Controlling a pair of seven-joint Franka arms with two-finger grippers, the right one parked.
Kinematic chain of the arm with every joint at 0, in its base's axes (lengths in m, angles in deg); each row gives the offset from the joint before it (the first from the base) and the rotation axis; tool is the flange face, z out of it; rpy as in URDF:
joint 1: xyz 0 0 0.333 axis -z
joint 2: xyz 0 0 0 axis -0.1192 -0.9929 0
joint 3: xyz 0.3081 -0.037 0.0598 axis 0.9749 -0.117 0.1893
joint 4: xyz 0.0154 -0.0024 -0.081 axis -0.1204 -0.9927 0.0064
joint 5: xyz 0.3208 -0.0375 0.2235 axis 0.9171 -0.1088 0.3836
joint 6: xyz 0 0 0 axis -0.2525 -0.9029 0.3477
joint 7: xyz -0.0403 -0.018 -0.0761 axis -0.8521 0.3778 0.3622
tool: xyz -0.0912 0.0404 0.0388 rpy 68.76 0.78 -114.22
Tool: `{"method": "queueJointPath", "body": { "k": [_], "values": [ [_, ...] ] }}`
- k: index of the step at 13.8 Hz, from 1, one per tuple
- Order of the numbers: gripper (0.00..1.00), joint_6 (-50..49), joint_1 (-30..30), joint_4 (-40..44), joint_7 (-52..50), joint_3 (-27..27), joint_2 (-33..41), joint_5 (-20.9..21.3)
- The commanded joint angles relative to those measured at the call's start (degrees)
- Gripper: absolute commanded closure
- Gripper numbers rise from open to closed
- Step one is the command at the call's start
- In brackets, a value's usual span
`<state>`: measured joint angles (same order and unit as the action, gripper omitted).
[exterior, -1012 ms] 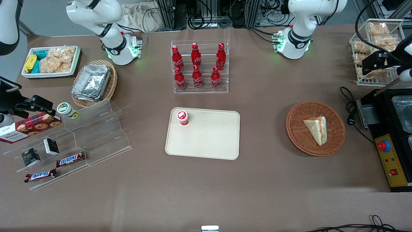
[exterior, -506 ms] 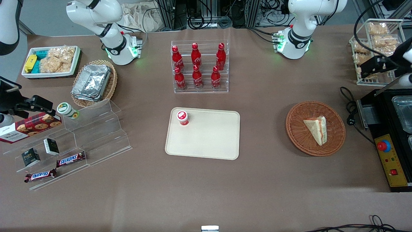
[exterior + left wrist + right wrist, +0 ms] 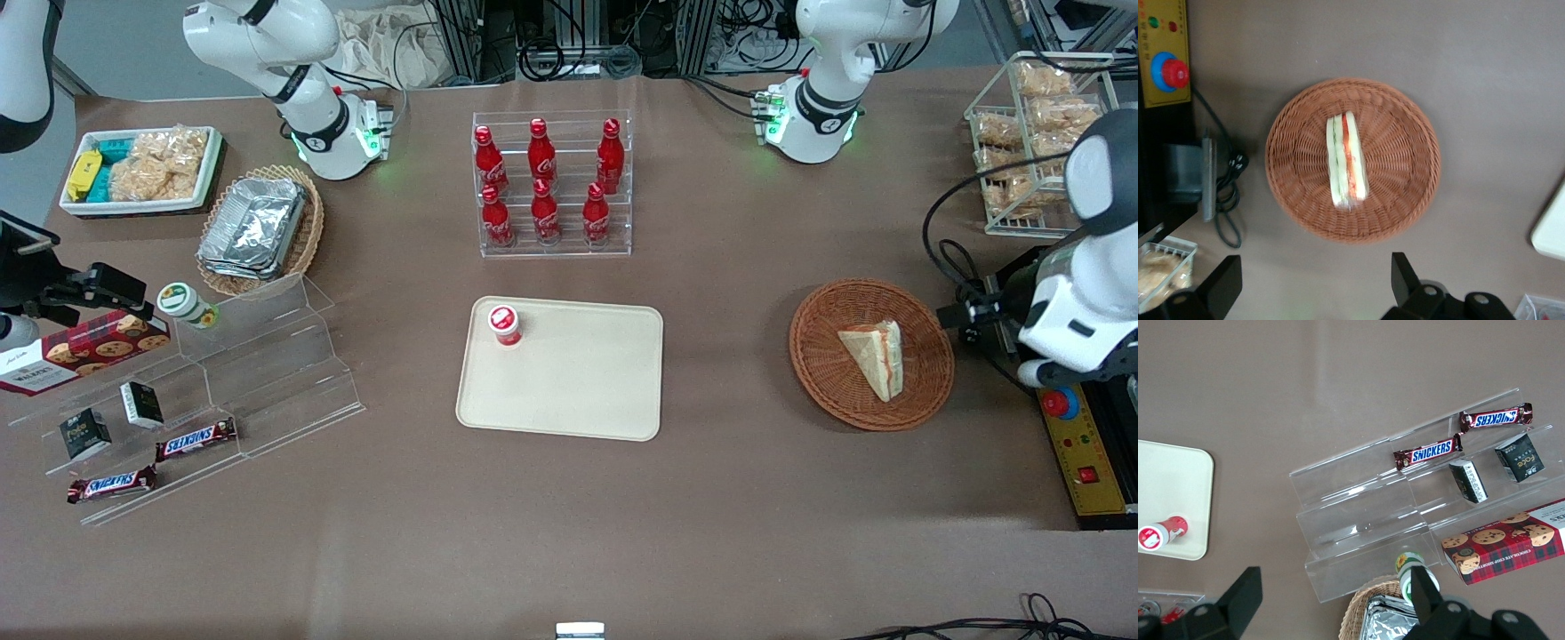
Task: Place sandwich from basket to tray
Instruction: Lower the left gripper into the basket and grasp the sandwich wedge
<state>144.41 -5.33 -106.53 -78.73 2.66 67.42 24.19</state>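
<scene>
Sandwich (image 3: 876, 357) lies in the reddish-brown basket (image 3: 822, 373), toward the working arm's end of the table; the wedge sits slightly off the basket's centre, toward the rim nearest the arm, filling edge facing that way. In the left wrist view the sandwich (image 3: 1347, 159) shows on edge, white bread with a red and a green layer, alone in the basket (image 3: 1405, 193); nothing is touching it.

Left gripper (image 3: 1311, 287) hangs above the table just outside the basket rim, well clear of the sandwich; its two dark fingers (image 3: 1221, 288) stand wide apart with nothing between them (open and empty). In the front view the working arm's white wrist is over the table edge beside the basket, above the black control box (image 3: 1089, 449) with its red button; the claw's dark fingers show just left of the wrist, by the basket rim.

Tray (image 3: 587, 391) sits mid-table, nearer the front camera than the acrylic rack of red bottles (image 3: 551, 187); a small red-capped bottle (image 3: 504, 324) stands at the tray's corner toward the rack and the parked arm's end; the rest of the tray surface is bare. Basket and tray are well apart, brown tabletop (image 3: 729, 356) between them.
</scene>
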Motion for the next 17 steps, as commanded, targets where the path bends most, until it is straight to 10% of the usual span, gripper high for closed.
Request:
{"method": "queueJointPath", "body": {
  "k": [1, 14, 17],
  "values": [
    [0.0, 10.1, -1.8, -10.3, -2.9, 0.0, 2.1, -2.4],
    [0.01, 42.5, -2.3, -30.0, -7.2, -0.2, -7.0, -5.9],
    [0.33, 41.9, -2.5, -29.7, -7.4, -0.2, -6.8, -6.2]
  ]
}}
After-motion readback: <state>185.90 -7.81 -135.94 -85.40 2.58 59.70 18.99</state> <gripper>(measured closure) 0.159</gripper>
